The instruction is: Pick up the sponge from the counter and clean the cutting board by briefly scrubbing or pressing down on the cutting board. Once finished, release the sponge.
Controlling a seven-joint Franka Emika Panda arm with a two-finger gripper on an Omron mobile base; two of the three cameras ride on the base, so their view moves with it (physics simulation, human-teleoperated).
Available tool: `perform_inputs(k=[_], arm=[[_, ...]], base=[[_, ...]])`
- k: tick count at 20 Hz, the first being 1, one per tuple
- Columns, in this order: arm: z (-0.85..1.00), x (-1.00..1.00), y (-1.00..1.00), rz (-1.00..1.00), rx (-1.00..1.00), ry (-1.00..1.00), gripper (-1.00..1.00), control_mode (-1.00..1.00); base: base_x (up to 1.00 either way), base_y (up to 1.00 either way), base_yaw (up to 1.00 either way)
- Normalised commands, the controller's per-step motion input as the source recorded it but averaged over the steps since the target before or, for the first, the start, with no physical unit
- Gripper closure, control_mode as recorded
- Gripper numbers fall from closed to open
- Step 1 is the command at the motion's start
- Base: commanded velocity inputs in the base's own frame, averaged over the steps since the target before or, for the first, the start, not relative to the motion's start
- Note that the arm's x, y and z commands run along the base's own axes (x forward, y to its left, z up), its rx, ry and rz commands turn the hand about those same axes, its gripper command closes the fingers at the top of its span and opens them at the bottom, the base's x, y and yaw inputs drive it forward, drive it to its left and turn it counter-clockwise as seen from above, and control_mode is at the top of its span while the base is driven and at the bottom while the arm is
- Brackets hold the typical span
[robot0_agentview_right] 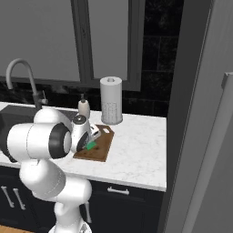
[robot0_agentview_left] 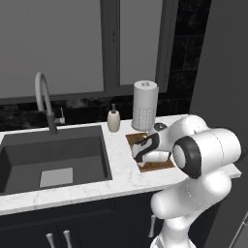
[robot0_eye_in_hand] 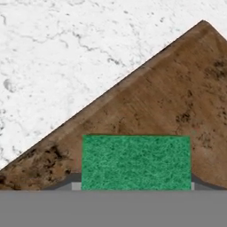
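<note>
You have the sponge [robot0_eye_in_hand: 136, 162] between the fingers of the gripper [robot0_agentview_right: 92, 144], jaws clamped on its two short sides, and it sits over the cutting board [robot0_eye_in_hand: 168, 102], close to the board's edge. From the right base view it seems to touch the wood, but I cannot tell if it really presses.

The sponge is light and soft, w/ a rough green top, so it squeezes in the grip and probably does not slip. Do not clamp harder; the foam only deforms more. The side hold you have now looks good, approx. in the middle of the block.

The board is stiff and flat, and it lies loose on the marble desk [robot0_eye_in_hand: 57, 62], which is smooth. I think it can slide if you scrub sideways w/ force, so press down rather than push.
</note>
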Motion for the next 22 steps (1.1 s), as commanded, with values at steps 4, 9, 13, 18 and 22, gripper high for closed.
perform_inputs(k=[4, 9, 13, 18, 22], arm=[[-0.01, -0.35, 0.0, 0.0, 0.0, 0.14, 1.0, -1.0], [-0.12, 0.01, 0.0, 0.0, 0.0, 0.2, 1.0, -1.0], [-0.39, 0.36, 0.0, 0.0, -0.01, 0.03, 1.0, -1.0], [-0.33, 0.37, 0.0, 0.0, -0.02, -0.05, 1.0, -1.0], [-0.23, 0.46, 0.0, 0.0, -0.01, -0.08, 1.0, -1.0]], base=[[0.0, 0.0, 0.0], [0.0, 0.0, 0.0], [0.0, 0.0, 0.0], [0.0, 0.0, 0.0], [0.0, 0.0, 0.0]])
